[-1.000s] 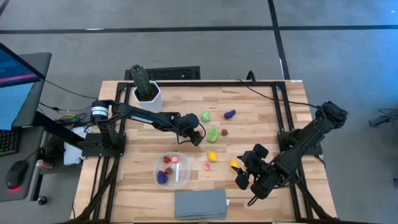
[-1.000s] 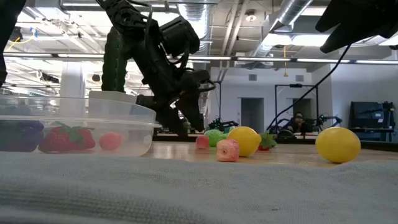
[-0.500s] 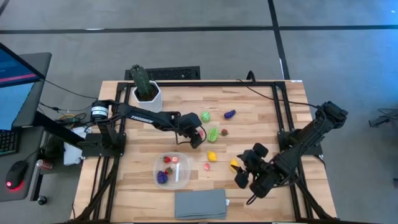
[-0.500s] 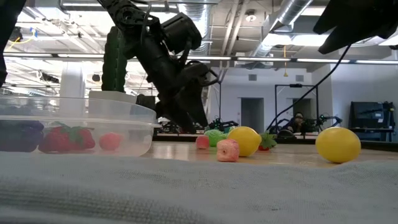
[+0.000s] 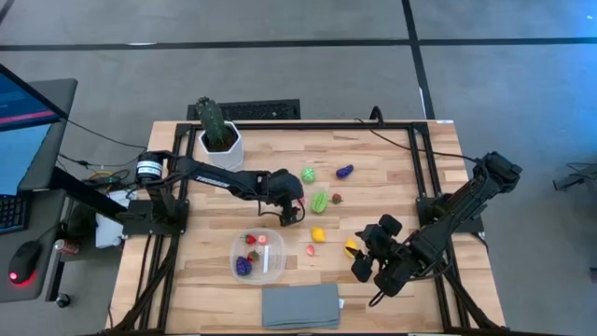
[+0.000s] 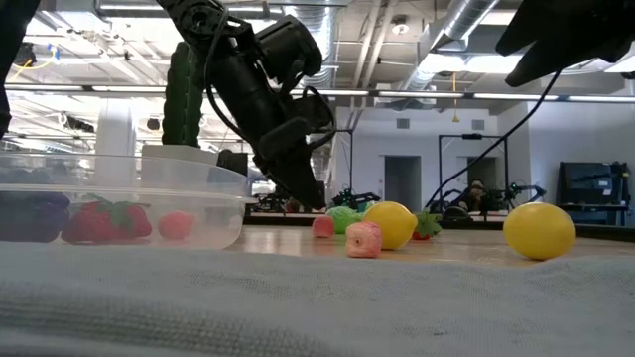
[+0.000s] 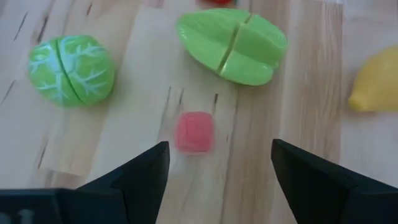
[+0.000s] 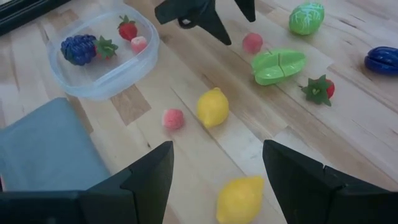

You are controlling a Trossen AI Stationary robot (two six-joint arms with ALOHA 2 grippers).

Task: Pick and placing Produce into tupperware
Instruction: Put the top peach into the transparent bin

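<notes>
— Two fingers spread wide on the left pincer (image 7: 217,171), clamped on nothing. Hovering just above a soft-edged pink cube (image 7: 194,132) lying on the pale wooden bench (image 7: 124,149).

— Noted. Around that cube?

— Just past it, found a glossy green leafy piece (image 7: 231,45) split by a seam and a round, white-veined cabbage (image 7: 71,68). Off to one side, a smooth lemon (image 7: 376,81).

— And visible from above only?

— Spotted the tupperware (image 5: 235,250) near that pincer, toward the bench's front edge: clear plastic, rounded-square, low-walled. Just in front of it, a flat grey cloth (image 5: 300,305).

— Contents?

— Easier to read from the right wrist view: a knobbly purple grape cluster (image 8: 79,48), two strawberries, one pink lump. From the low view, a leafy strawberry and a pink lump behind the clear wall.

— Right pincer (image 8: 216,162)?

— Waiting at the bench's right front, fingers apart, empty, near a second yellow fruit (image 8: 239,199).
</notes>
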